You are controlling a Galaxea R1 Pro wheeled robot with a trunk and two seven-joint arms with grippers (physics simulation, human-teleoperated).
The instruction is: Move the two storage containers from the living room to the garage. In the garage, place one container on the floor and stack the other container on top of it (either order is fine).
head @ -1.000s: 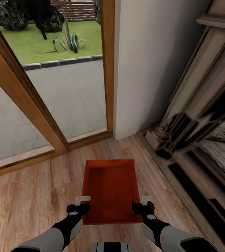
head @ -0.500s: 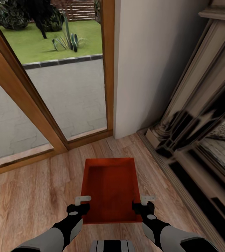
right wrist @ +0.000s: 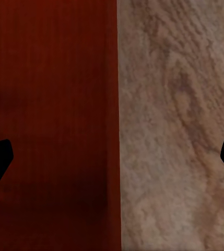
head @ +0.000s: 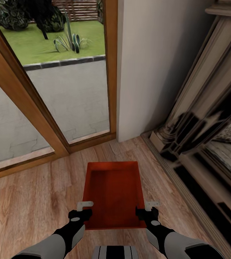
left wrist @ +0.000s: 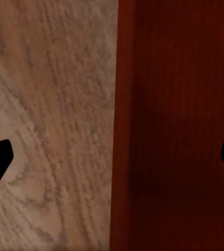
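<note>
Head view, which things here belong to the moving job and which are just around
Part of the job:
- storage container
- left gripper at its left wall
- right gripper at its right wall

Just around:
- wood plank floor
- glass doors
- fireplace
- white wall

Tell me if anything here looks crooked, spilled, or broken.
Nothing stands out. The storage container looks empty and intact, square between the left gripper and right gripper, over the wood plank floor.
</note>
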